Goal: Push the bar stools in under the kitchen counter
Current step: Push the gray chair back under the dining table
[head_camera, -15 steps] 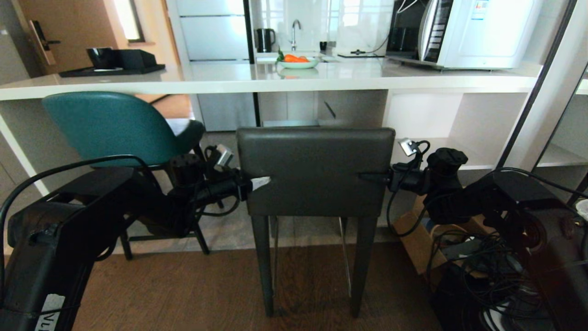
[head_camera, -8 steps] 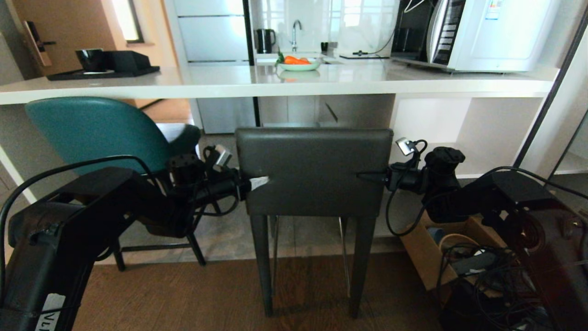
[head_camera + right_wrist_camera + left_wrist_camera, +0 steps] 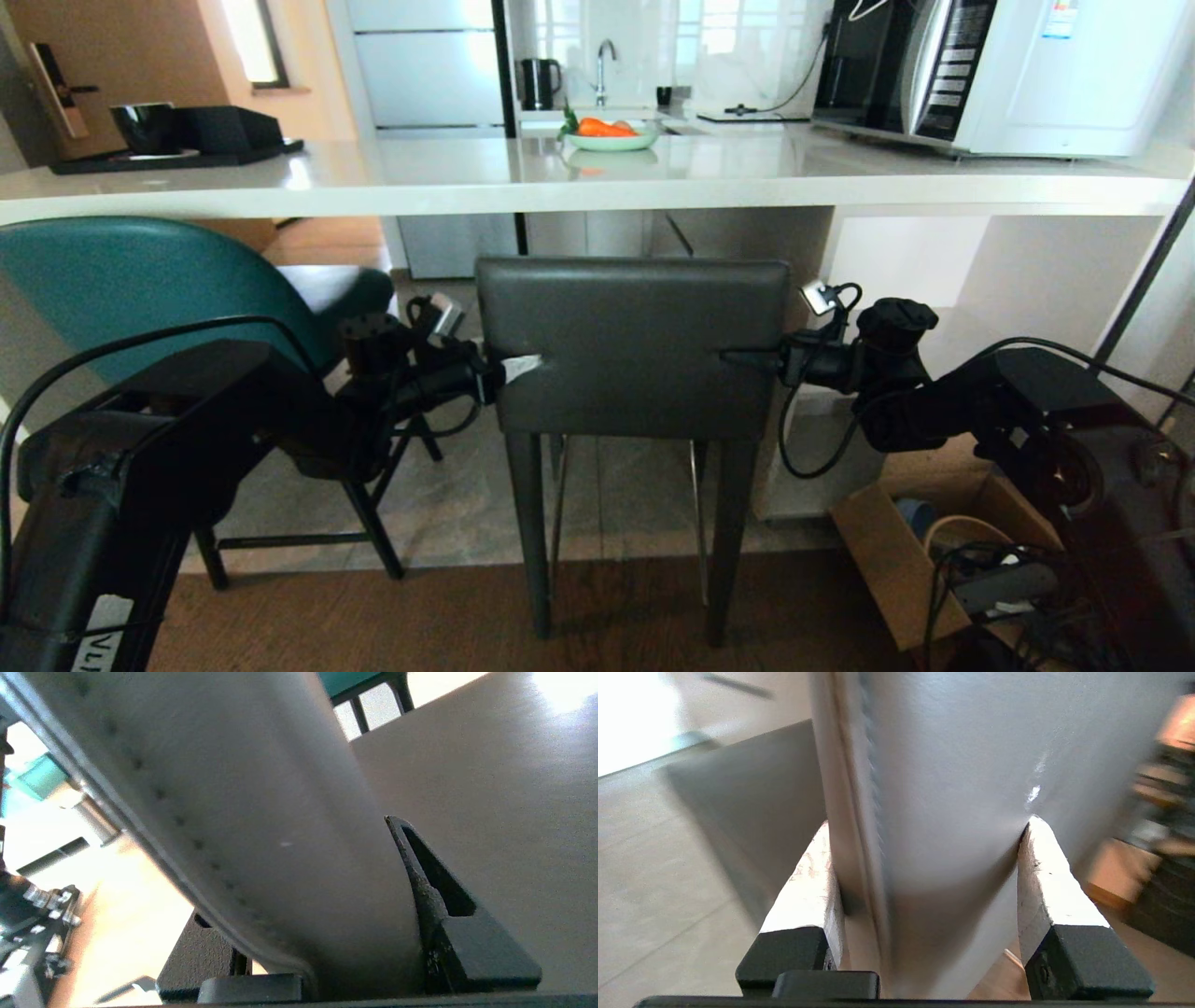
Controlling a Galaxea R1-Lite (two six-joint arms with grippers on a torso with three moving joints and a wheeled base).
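Left end effector [image 3: 516, 371] clamped on the left edge of the dark grey stool's [image 3: 632, 345] square backrest, white fingertips [image 3: 810, 886] pinching the padded edge front and back; right end effector [image 3: 747, 356] clamped the same way on the right edge, one dark finger [image 3: 423, 896] pressed against the upholstery; a grip from both sides, probably to keep the tall, narrow-legged stool square and upright while driven forward, rather than letting it twist or tip from a one-sided shove.

Grey stool standing centre, near side of the kitchen counter [image 3: 597, 191], backrest top just below the thick white edge of that surface; legs on the seam between dark wood flooring near and pale tile far; seat seemingly only partly under the slab, so judged mid-push, not yet home.

Teal stool [image 3: 140, 285] to the left, curved back also below the slab edge, angled rather than square to the counter; likely awaiting its own turn.

On the surface, far side: a bowl with carrots [image 3: 611, 133], a black tray with a cup [image 3: 168, 149] at left, a microwave [image 3: 1046, 75] at right; a cardboard box with cables [image 3: 920, 569] on the floor near right, close to the right arm, a possible snag.
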